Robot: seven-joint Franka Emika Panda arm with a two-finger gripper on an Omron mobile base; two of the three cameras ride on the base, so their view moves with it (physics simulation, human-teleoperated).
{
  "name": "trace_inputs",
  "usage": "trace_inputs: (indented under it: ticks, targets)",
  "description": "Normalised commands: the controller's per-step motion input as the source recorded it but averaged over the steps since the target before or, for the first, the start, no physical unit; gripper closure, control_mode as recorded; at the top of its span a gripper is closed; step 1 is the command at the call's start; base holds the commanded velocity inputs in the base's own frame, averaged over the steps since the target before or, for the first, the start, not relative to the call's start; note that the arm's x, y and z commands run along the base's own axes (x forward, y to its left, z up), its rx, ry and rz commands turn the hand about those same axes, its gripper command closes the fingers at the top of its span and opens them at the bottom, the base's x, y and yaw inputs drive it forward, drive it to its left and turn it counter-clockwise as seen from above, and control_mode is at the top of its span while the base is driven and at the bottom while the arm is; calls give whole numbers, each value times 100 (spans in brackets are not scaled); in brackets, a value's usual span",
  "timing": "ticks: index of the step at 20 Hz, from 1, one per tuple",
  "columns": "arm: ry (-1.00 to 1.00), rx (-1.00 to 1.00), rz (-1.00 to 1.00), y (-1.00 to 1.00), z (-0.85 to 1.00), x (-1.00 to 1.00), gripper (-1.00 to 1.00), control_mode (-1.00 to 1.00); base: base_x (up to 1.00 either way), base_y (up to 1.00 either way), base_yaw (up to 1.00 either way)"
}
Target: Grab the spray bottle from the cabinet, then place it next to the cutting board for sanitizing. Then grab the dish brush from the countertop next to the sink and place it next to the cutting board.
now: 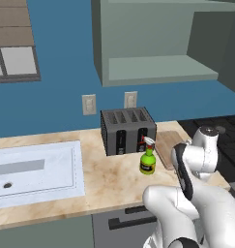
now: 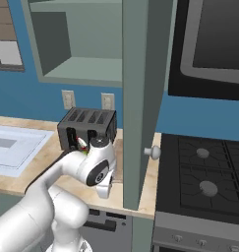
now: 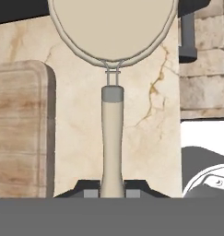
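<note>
Hand view: pincer (image 3: 112,190) clamped on the long thin handle of the slim pale beige dish brush (image 3: 112,92), round head up top, held over the beige marbled stone worktop (image 3: 145,92). Flat light-brown wooden cutting board (image 3: 21,133) just beside the handle, on its left in that view. Left base view: small bright-green spray bottle with red-and-white trigger nozzle (image 1: 147,160) upright on the worktop, in front of the dark 4-slot toaster (image 1: 127,130), near the board's left edge. White-grey sink (image 1: 36,169) well apart to the left. Grey-green wall cabinet (image 1: 153,43) open above.
</note>
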Motion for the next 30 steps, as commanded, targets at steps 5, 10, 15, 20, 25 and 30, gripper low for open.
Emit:
trace_inputs:
  ticks: [5,10,15,20,25,30]
  targets:
    - [1,0,0,-27,-31,15,100,-100,0,0,0]
    - [0,0,0,-27,-27,15,100,-100,0,0,0]
    - [0,0,0,-23,-21,18,100,-100,0,0,0]
    - [0,0,0,-6,-16,28,100,-100,0,0,0]
    - [0,0,0,-6,-13,32,100,-100,0,0,0]
    - [0,0,1,-15,-8,14,100,-100,0,0,0]
